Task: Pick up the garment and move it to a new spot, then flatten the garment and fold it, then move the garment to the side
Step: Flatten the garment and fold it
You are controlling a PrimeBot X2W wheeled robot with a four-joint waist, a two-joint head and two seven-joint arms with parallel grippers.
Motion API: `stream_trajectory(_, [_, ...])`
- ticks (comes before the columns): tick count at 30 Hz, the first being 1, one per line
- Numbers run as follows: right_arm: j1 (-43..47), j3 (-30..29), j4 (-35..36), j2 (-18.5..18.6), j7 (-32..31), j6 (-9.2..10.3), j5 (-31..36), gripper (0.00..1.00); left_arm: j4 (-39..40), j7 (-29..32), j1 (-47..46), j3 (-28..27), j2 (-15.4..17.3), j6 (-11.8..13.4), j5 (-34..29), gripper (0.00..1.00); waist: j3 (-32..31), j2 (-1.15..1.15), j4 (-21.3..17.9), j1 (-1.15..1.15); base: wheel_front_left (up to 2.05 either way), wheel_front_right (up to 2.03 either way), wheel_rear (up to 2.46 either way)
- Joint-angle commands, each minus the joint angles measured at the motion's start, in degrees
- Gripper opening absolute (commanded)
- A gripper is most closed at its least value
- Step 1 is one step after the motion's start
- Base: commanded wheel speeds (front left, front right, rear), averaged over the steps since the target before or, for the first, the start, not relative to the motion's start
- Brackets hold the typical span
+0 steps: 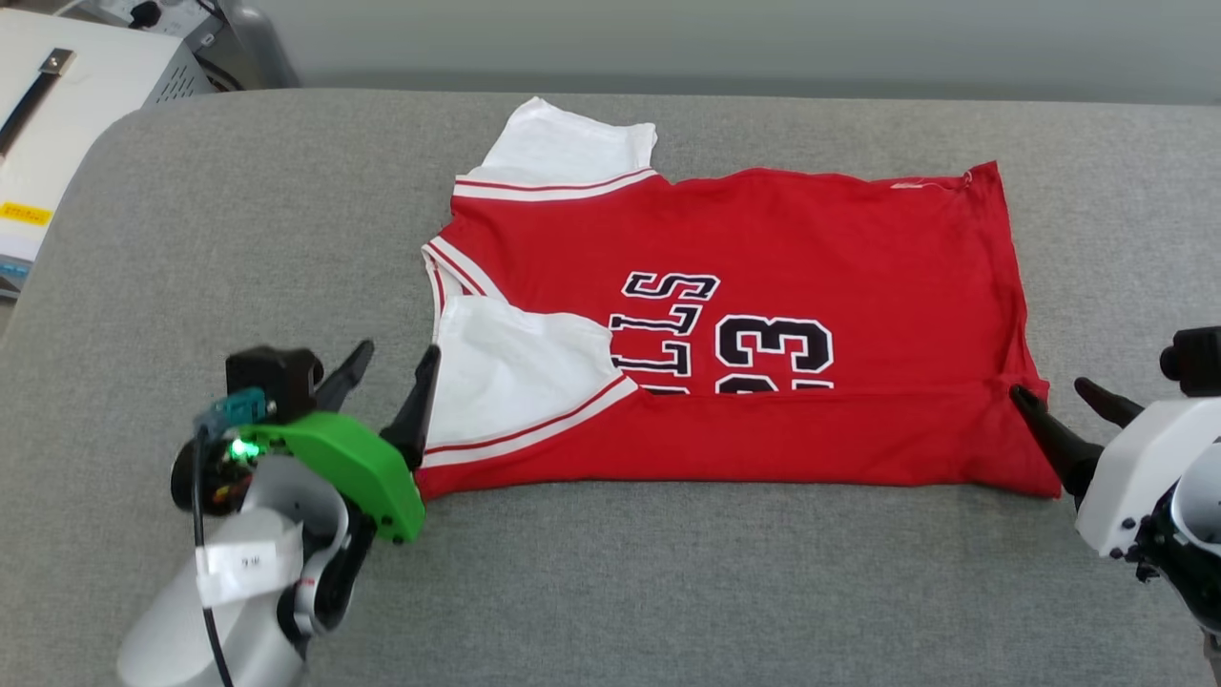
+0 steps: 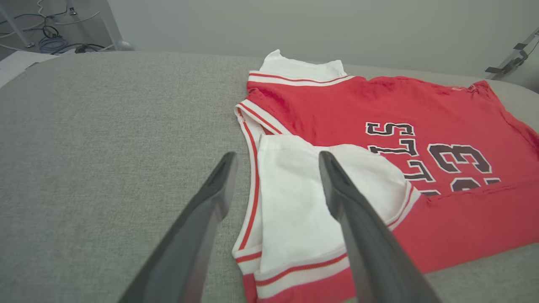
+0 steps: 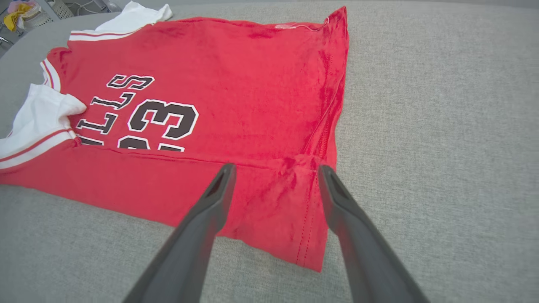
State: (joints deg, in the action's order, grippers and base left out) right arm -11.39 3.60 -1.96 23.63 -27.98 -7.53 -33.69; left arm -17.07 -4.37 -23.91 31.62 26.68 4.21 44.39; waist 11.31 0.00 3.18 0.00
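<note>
In the head view, a white box (image 1: 67, 86) with a dark handle sits off the table's corner at 10 o'clock. The table (image 1: 238, 239) is covered in grey woven cloth.

The left gripper (image 1: 401, 350) is at 8 o'clock, its jaws spread wide and holding nothing. Its outer finger is over bare grey cloth. Its inner finger (image 1: 415, 410) lies along the collar-side edge of the garment (image 1: 811, 248), right at the folded white sleeve. I cannot tell whether it presses on the fabric. In the left wrist view the left gripper (image 2: 278, 155) straddles that edge, one fingertip over the table and the other over the white sleeve of the garment (image 2: 337, 105).

The garment lies flat at the table's centre, turned sideways, with its collar toward 9 o'clock and its hem toward 3 o'clock. The far sleeve (image 1: 563, 143) sticks out at 11 o'clock. The near sleeve (image 1: 515, 372) is folded in over the red body. The near long edge is folded up into a red band that covers the lower part of the black lettering (image 1: 763, 343).

The right gripper (image 1: 1049, 386) is at 4 o'clock, also spread wide and empty. One fingertip is at the garment's near hem corner and the other is over the table just beside it. In the right wrist view the right gripper (image 3: 276, 167) frames that rumpled corner of the garment (image 3: 231, 63), one finger above the folded band and the other at the stitched hem.
</note>
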Motion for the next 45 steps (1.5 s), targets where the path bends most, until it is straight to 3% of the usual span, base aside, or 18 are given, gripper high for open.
stream_trajectory(1, [1.3, 0.0, 1.0, 0.1, -0.2, 0.04, 1.3, 1.0, 1.2, 0.4, 2.0, -0.2, 0.5, 1.1, 0.3, 1.0, -0.5, 0.0, -0.4, 0.0, 0.0, 0.0, 0.0])
stream_trajectory(14, [6.8, -4.1, 9.9, -6.2, -6.7, 0.04, 6.5, 1.0, 6.8, 12.2, 8.8, 2.0, 4.7, 9.9, 0.8, 1.0, 2.0, 0.0, -3.2, 0.0, 0.0, 0.0, 0.0])
stream_trajectory(22, [6.8, -4.4, 11.9, -7.9, -7.7, 0.04, 7.5, 1.0, 3.7, 15.2, 8.3, 2.7, 5.2, 12.8, 0.0, 1.0, 4.4, 0.0, -4.8, 0.0, 0.0, 0.0, 0.0])
stream_trajectory(27, [6.5, -4.4, 12.4, -8.3, -7.9, 0.04, 7.1, 1.0, 0.6, 17.5, 7.6, 3.9, 4.7, 12.2, 0.4, 1.0, 5.4, 0.0, -4.9, 0.0, 0.0, 0.0, 0.0])
stream_trajectory(28, [6.5, -4.5, 12.5, -8.2, -7.9, 0.04, 7.2, 1.0, 0.1, 18.4, 7.6, 4.3, 4.5, 11.6, 0.8, 0.53, 5.4, 0.0, -4.8, 0.0, 0.0, 0.0, 0.0])
stream_trajectory(29, [6.5, -4.5, 12.5, -8.0, -7.9, 0.04, 7.3, 1.0, -0.3, 19.1, 7.6, 4.7, 4.3, 11.1, 1.1, 0.33, 5.5, 0.0, -4.7, 0.0, 0.0, 0.0, 0.0])
stream_trajectory(30, [6.4, -4.7, 12.5, -7.7, -8.0, 0.04, 7.6, 1.0, -0.2, 19.4, 7.5, 5.2, 4.0, 10.2, 1.3, 0.0, 5.4, 0.0, -4.5, 0.0, 0.0, 0.0, 0.0])
stream_trajectory(37, [6.3, -7.0, 11.2, -7.7, -9.2, 0.04, 8.9, 1.0, 0.7, 14.2, 6.9, 3.9, 1.9, 7.4, 2.5, 0.0, 4.0, 0.0, -2.1, 0.0, 0.0, 0.0, 0.0])
stream_trajectory(45, [4.5, -10.3, 7.3, -8.7, -12.1, 0.04, 12.1, 1.0, 8.6, 10.8, 6.6, 2.6, 1.9, 7.6, 2.2, 0.0, 3.4, 0.0, 0.6, 0.0, 0.0, 0.0, 0.0])
